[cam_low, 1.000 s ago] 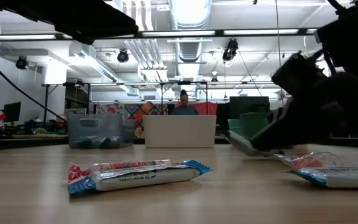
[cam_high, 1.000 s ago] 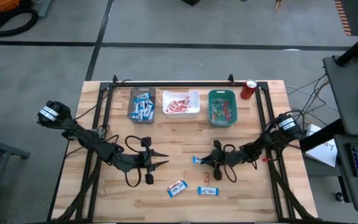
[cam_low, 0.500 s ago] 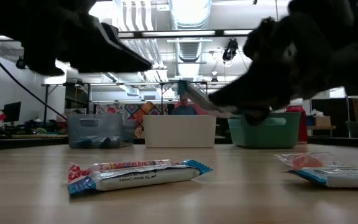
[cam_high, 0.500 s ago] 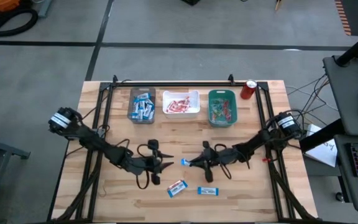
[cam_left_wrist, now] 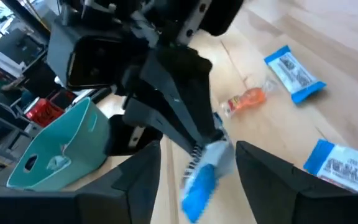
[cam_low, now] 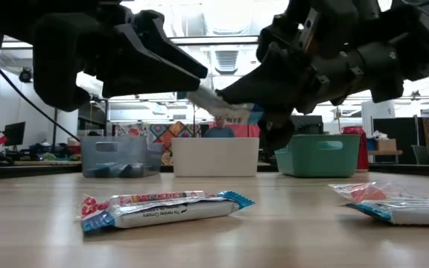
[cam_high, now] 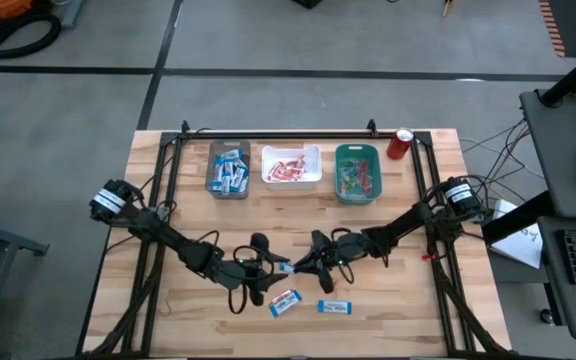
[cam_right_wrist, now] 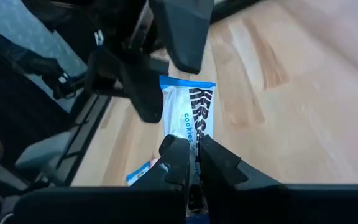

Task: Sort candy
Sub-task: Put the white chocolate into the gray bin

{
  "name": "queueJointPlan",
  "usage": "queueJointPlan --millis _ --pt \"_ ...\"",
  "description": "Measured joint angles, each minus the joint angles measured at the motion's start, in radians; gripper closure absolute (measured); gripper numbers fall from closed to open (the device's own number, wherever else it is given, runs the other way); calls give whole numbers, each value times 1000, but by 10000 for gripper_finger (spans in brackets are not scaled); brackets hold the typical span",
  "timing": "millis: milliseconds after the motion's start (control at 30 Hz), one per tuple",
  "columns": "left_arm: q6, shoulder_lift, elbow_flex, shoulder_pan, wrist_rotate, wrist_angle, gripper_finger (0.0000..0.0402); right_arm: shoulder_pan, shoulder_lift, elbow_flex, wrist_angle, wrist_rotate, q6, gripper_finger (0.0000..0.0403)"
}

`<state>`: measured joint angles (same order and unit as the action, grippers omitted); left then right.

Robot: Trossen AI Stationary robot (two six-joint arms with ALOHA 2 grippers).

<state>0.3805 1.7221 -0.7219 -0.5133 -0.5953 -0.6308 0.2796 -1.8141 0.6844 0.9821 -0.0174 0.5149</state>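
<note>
A blue-and-white candy bar [cam_right_wrist: 188, 109] hangs in the air above the table's middle, with my right gripper [cam_right_wrist: 194, 158] shut on it. My left gripper [cam_left_wrist: 199, 149] faces it from the table's left, open. Its two fingers stand on either side of the bar's free end [cam_left_wrist: 205, 169]; whether they touch it I cannot tell. On the table below lie two blue-and-white bars [cam_high: 285, 301] [cam_high: 334, 306] and a small orange twisted piece [cam_left_wrist: 247, 99]. In the low view the held bar [cam_low: 222, 108] shows between the two grippers. My right gripper pinches the bar's near end [cam_right_wrist: 192, 138] between its two fingers. The fingers come almost level from the table's right and lie along the bar. The bar sticks straight out ahead of them toward my left gripper, clear of the table.
At the far edge stand a grey bin [cam_high: 227, 168] with blue bars, a white bin [cam_high: 291, 165] with red-and-white bars, a teal bin [cam_high: 357, 172] and a red can [cam_high: 400, 143]. A person [cam_low: 218, 126] sits in the room behind the white bin.
My right gripper has lifted the blue-and-white bar off the table and carried it toward the table's left. My left gripper has moved toward the table's right and down until its fingers stand around the bar's free end.
</note>
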Motion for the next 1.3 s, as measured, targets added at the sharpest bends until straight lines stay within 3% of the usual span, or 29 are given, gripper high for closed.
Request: queueJointPlan --millis 133,400,600,800,900,1033,1167,1300 --pt "-20 0 2 0 14 28 248 1 0 37 -64 22 0 381" --pt "-62 -2 -47 -2 63 168 389 1 0 49 -68 37 3 381" --pt "-86 -5 -122 -1 58 339 396 0 0 54 -63 18 27 364" --pt "-114 -70 -151 0 44 507 398 -33 17 55 -57 16 36 303" --pt "-156 -145 -148 0 -21 633 399 -55 35 55 -57 14 36 272" --pt "-285 -272 -148 11 -184 892 398 -80 77 55 -99 10 36 243" --pt "-522 -402 -146 57 -365 1246 396 -88 108 53 -149 16 31 229" --pt "-747 -518 -125 166 -401 1524 395 -89 113 54 -148 14 24 228"
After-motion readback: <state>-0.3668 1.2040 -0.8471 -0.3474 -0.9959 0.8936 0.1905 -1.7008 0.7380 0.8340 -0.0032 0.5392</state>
